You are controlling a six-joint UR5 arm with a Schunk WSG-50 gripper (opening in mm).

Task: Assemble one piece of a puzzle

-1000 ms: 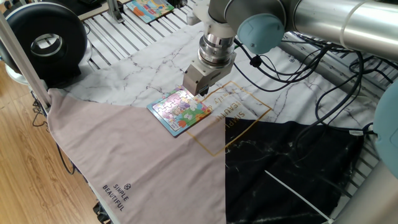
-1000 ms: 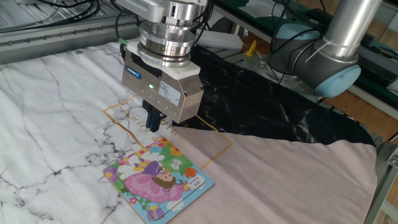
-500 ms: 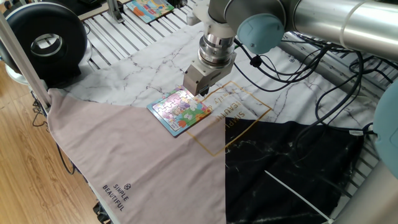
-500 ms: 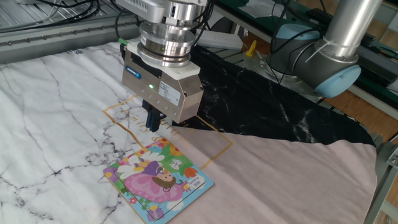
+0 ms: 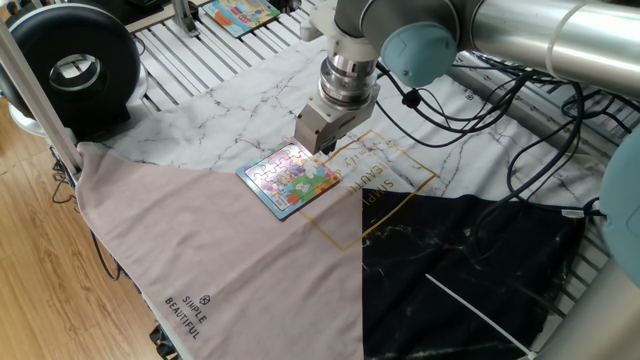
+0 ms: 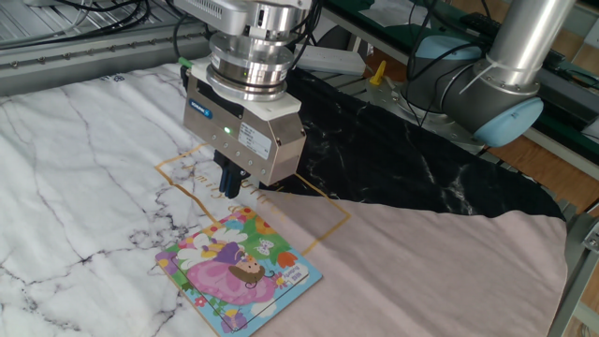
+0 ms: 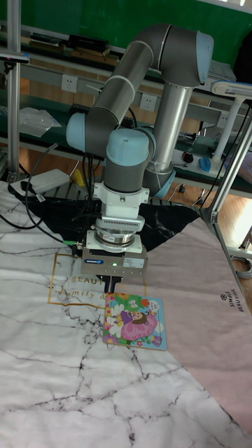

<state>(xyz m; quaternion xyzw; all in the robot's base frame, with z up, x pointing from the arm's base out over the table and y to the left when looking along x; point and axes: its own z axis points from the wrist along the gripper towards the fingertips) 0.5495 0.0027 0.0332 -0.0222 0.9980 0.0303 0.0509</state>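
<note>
The puzzle [image 5: 290,178] [image 6: 239,270] [image 7: 135,321], a small blue-rimmed board with a pink and green cartoon picture, lies flat on the cloth. My gripper [image 5: 318,150] [image 6: 227,184] [image 7: 112,285] points straight down at the board's far edge, its tips just above the cloth. Its dark fingers [image 6: 225,178] stand close together, so it is shut. No loose piece is in view, and nothing is pinched between the fingers.
White marble, pinkish-grey [image 5: 200,250] and black [image 5: 470,260] cloths cover the table. A second colourful board [image 5: 240,14] lies at the far back. A black round device [image 5: 70,70] stands at the left, and cables [image 5: 540,130] run on the right.
</note>
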